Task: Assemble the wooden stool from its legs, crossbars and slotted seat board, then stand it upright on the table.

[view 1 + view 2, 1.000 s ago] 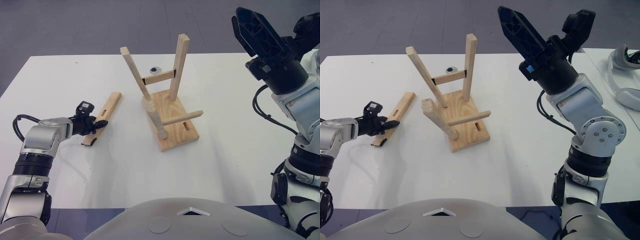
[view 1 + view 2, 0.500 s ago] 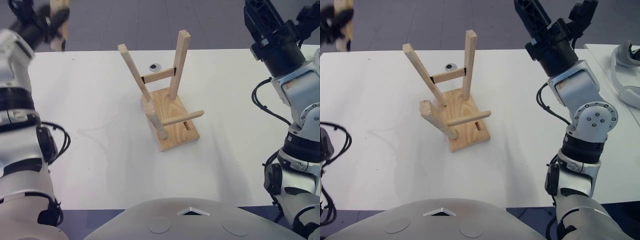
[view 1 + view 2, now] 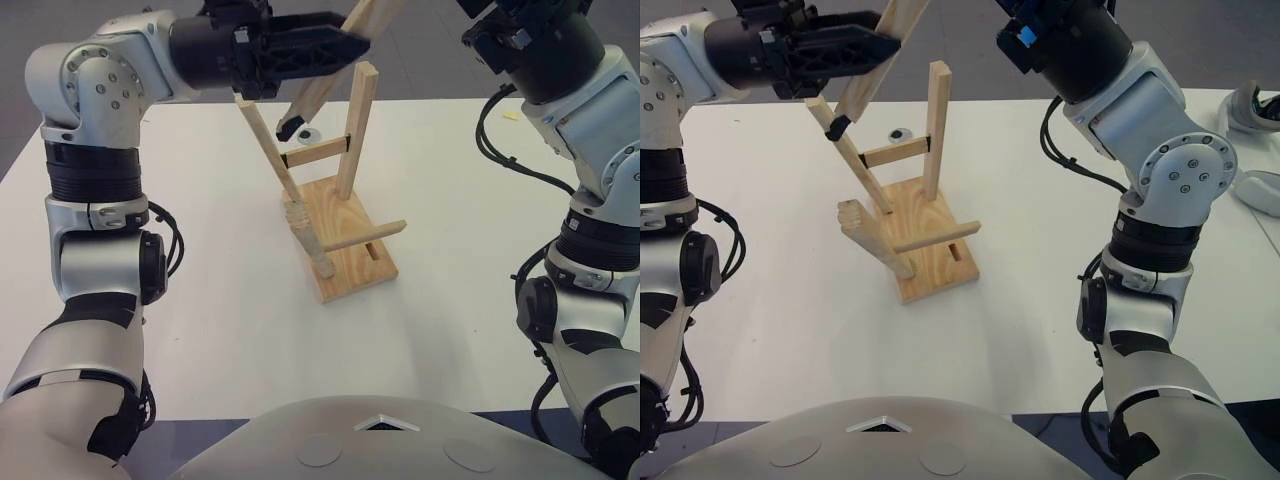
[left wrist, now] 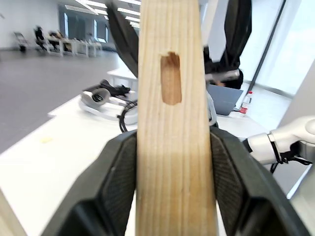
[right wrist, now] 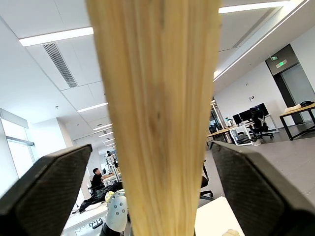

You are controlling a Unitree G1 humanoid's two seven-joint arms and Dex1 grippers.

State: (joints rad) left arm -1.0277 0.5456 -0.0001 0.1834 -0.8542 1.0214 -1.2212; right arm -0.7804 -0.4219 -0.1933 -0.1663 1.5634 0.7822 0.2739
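Left gripper [image 3: 352,44]: clamps pale slotted wooden leg [image 3: 312,88] (held aloft)
Right gripper [image 5: 152,147]: 2 fingers [image 5: 49,191] spread wide, flanking leg, not touching

The loose leg [image 4: 172,147] is pale bare wood, matt, with fine straight grain. Its slot [image 4: 171,78] shows darker, rougher cut wood. The left gripper [image 3: 355,42] is black plastic, and its pads [image 4: 120,182] look matt and finely textured, rather like rubber. The fingers [image 5: 49,196] of the right gripper [image 5: 152,147] are the same matt black with a grainy surface. The seat board [image 3: 345,270], the standing legs [image 3: 358,130] and the crossbars [image 3: 318,153] are the same unvarnished light wood, the board with broad wavy grain. The table [image 3: 200,300] is white, smooth and faintly glossy.
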